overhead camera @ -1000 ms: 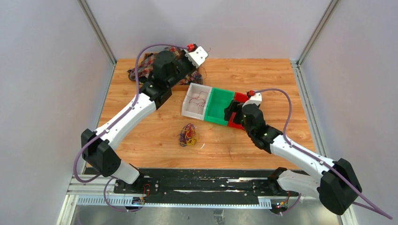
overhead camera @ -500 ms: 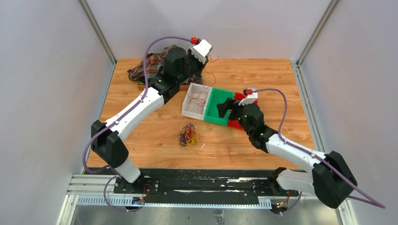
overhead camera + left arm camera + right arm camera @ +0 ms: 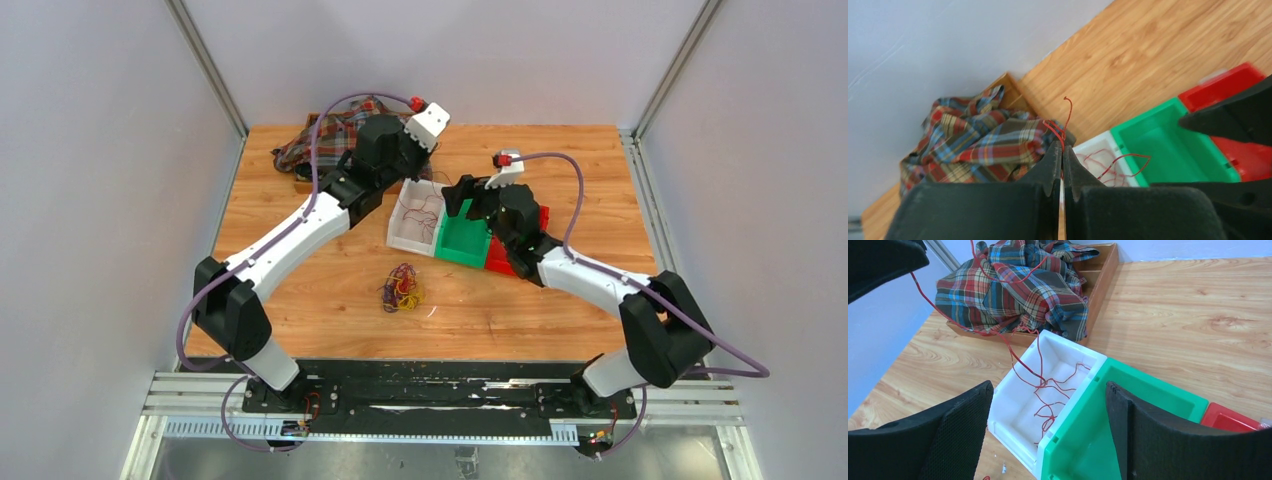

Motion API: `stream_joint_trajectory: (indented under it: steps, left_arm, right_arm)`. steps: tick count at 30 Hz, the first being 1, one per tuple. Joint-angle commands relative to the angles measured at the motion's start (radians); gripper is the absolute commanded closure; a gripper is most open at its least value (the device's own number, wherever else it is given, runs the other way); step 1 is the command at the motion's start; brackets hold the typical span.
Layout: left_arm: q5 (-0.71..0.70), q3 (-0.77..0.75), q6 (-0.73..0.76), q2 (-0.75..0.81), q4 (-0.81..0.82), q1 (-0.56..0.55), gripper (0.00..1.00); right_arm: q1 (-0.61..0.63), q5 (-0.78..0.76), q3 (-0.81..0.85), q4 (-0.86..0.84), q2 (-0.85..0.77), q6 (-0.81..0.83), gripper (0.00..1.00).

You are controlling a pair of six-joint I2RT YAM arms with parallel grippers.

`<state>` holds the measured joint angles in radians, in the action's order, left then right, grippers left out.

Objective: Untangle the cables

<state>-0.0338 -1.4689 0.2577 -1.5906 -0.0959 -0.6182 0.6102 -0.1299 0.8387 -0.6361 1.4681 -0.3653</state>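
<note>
Pinching a red wire (image 3: pixel 1060 131) between closed fingers, the left gripper (image 3: pixel 1063 156) holds it up; the strand trails into the white bin (image 3: pixel 1068 347). The right gripper (image 3: pixel 1048 385), spread wide and empty, hovers over the white bin and the green bin (image 3: pixel 1153 390). The tangle of cables (image 3: pixel 400 288) lies on the table (image 3: pixel 560 150), well apart from both.

From above, the right arm (image 3: pixel 575 272) covers most of the red bin (image 3: pixel 500 263), and the tangle of wires (image 3: pixel 401 288) — at 6 o'clock from the white bin (image 3: pixel 400 240) — is too fine to tell strands apart. Plaid cloth (image 3: pixel 335 128) hides most of the wooden tray (image 3: pixel 300 184).
</note>
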Motion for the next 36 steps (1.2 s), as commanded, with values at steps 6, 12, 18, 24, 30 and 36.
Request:
stream_joint_trajectory:
  steps: [6,12,18,24,30,36]
  left_arm:
    - [-0.121,0.048,0.138,-0.075,-0.073,-0.007,1.0]
    - [-0.137,0.069,0.256,-0.144,-0.067,-0.006,1.0]
    - [-0.109,0.127,0.364,-0.189,0.018,-0.007,1.0]
    - [-0.077,0.13,0.384,-0.239,0.017,-0.008,1.0]
    - [-0.038,0.099,0.366,-0.308,0.003,-0.007,1.0]
    - [-0.01,0.12,0.367,-0.365,0.072,-0.008,1.0]
  right_arm:
    - [-0.016,-0.034,-0.181,0.018,-0.165,-0.049,0.15]
    - [-0.02,-0.072,-0.304,0.065,-0.342,-0.091,0.15]
    - [-0.02,-0.085,-0.355,0.109,-0.441,-0.109,0.14]
    - [-0.021,-0.097,-0.377,0.135,-0.455,-0.126,0.14]
    - [-0.021,-0.102,-0.383,0.158,-0.48,-0.142,0.15]
    - [-0.021,-0.116,-0.389,0.19,-0.525,-0.143,0.15]
